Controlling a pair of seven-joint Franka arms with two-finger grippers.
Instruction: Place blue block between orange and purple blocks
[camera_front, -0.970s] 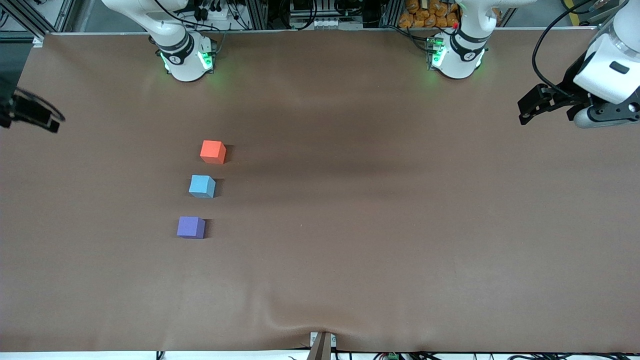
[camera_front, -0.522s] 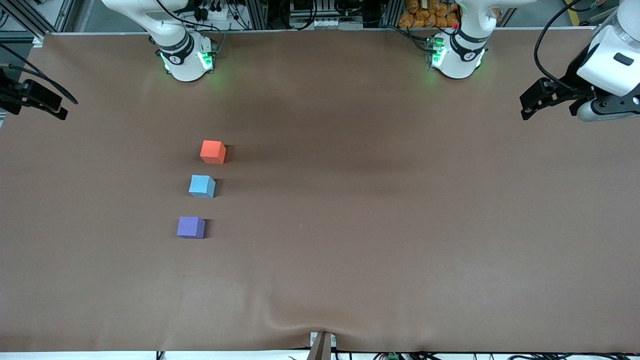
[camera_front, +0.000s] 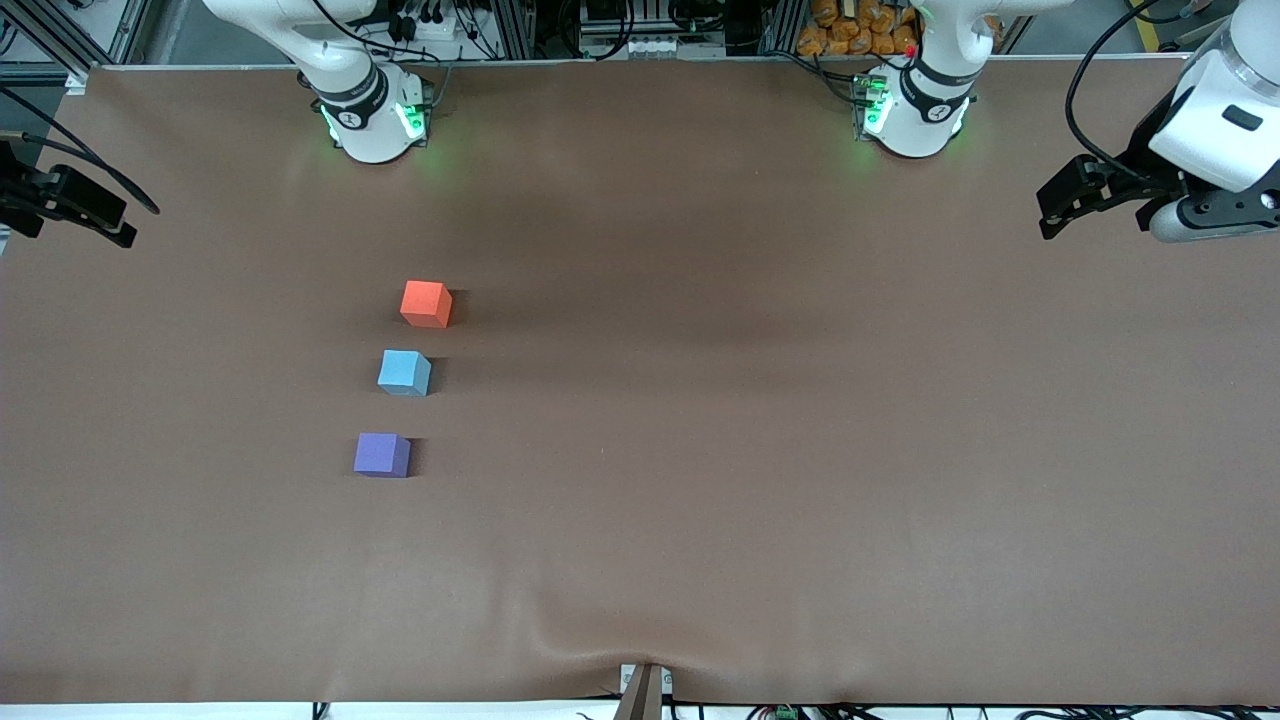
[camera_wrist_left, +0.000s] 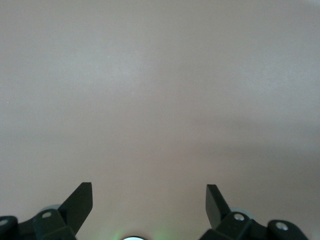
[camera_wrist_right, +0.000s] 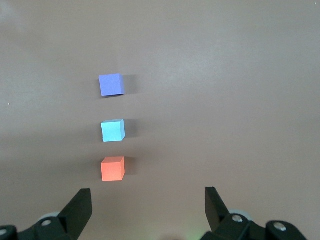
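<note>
Table: brown cloth (camera_front: 760, 420) is covering the whole surface, slightly wrinkled at the edge nearest the front camera.
Blocks: three small cubes are sitting in a short line toward the right arm's end of the table, each apart from the next, none touching.
Orange block (camera_front: 426, 303): it is lying farthest from the front camera of the three; it is also showing in the right wrist view (camera_wrist_right: 113, 169).
Blue block (camera_front: 404, 373): it is sitting between the orange and purple blocks, a little closer to the orange one; it is showing in the right wrist view (camera_wrist_right: 112, 131) in the middle of the row.
Purple block (camera_front: 381, 455): it is lying nearest the front camera of the three; the right wrist view (camera_wrist_right: 111, 84) is showing it too.
Right gripper (camera_front: 68, 205): it is hanging over the table edge at the right arm's end, well apart from the blocks; its own view (camera_wrist_right: 148, 206) is showing the fingers spread wide with nothing between them.
Left gripper (camera_front: 1062, 200): it is hanging over the left arm's end of the table, well apart from all three blocks; its own view (camera_wrist_left: 149, 201) is showing the fingers spread wide over bare cloth.
Blue block and jaws: neither pair of jaws is touching or enclosing it; it is resting on the cloth by itself.
</note>
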